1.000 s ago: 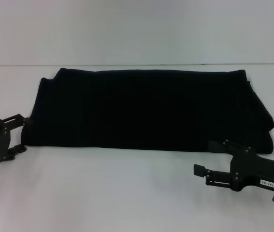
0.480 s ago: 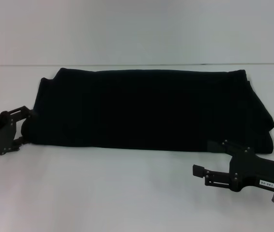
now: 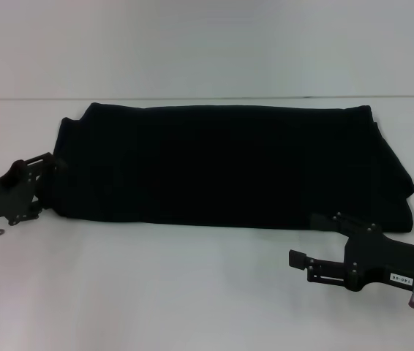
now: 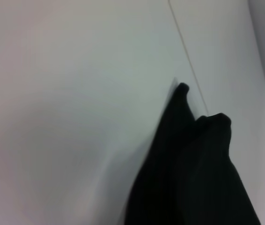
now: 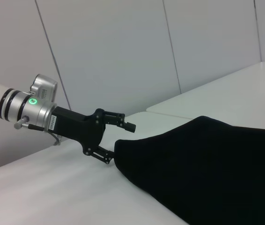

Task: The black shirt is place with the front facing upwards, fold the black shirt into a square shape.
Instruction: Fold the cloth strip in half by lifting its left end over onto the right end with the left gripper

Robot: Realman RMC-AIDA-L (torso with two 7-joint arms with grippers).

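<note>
Across the middle of the white table I see the black shirt lying flat as a wide, folded band, long side running left to right. No lettering or label shows on the upper face. Its right end bunches into a few soft folds; its near edge is fairly straight.

At the shirt's left near corner sits the left gripper. From the head view its fingers straddle the cloth edge, one above and one below, and the right wrist view shows the same gripper with the upper finger raised clear of the fabric and the lower one at the shirt's edge. I read the jaws as spread apart, not yet pinched on the cloth. The left wrist view shows only a puckered corner of the shirt against the table, none of its own fingers.

Just off the shirt's right near corner, above the bare table, is the right gripper. Its fingers stand apart, one in the air above the shirt's near edge, the other well out over the table toward me. It holds nothing.
</note>
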